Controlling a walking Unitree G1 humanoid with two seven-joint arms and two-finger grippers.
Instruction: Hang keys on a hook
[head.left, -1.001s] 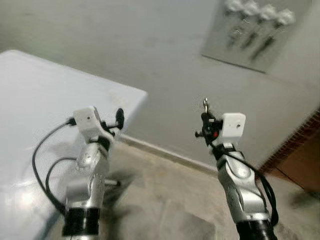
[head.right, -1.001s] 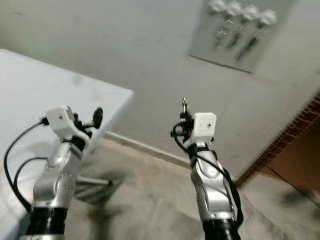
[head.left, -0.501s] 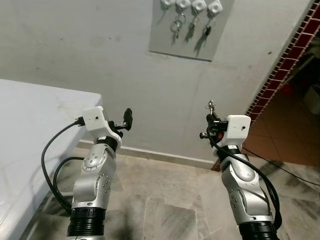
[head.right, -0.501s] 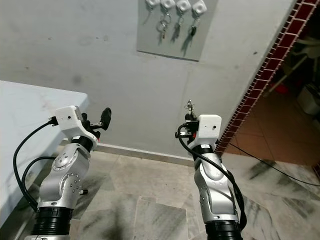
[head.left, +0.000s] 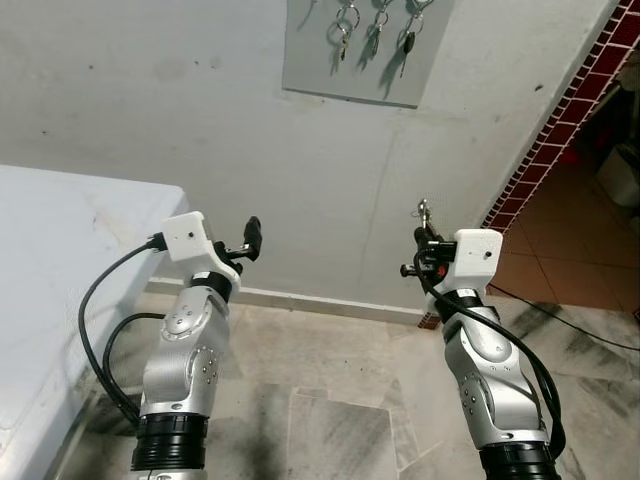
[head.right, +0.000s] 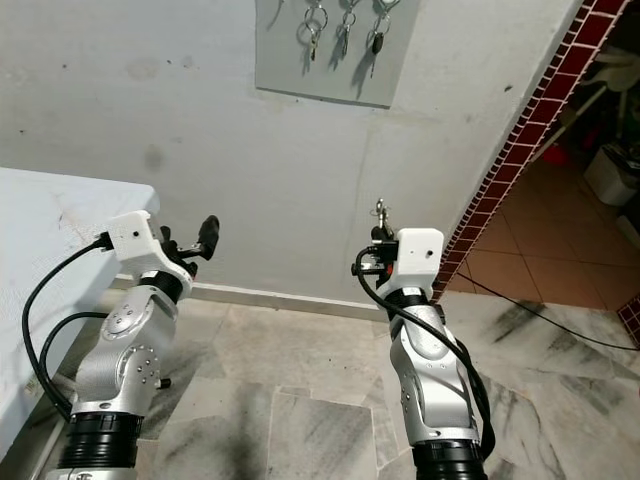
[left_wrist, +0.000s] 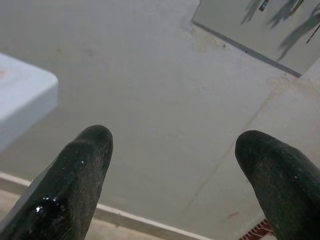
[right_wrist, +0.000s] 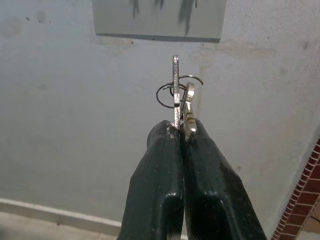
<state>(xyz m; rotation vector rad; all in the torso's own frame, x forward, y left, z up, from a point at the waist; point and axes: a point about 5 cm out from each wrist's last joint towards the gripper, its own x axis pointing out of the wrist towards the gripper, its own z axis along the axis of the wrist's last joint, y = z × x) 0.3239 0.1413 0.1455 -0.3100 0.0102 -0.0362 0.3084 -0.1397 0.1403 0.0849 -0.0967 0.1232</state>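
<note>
The keys are held clamped, blades upright, in the right claw, with the key board lying well above and ahead, leftward; the left claw is spread apart.

No writing, label, brand, number or sign can be read anywhere. The grey rectangular wall board with its hanging key bunches carries no legible marks, the white square camera housings on the silver arms are blank, and the plain pale wall bears only stains.
</note>
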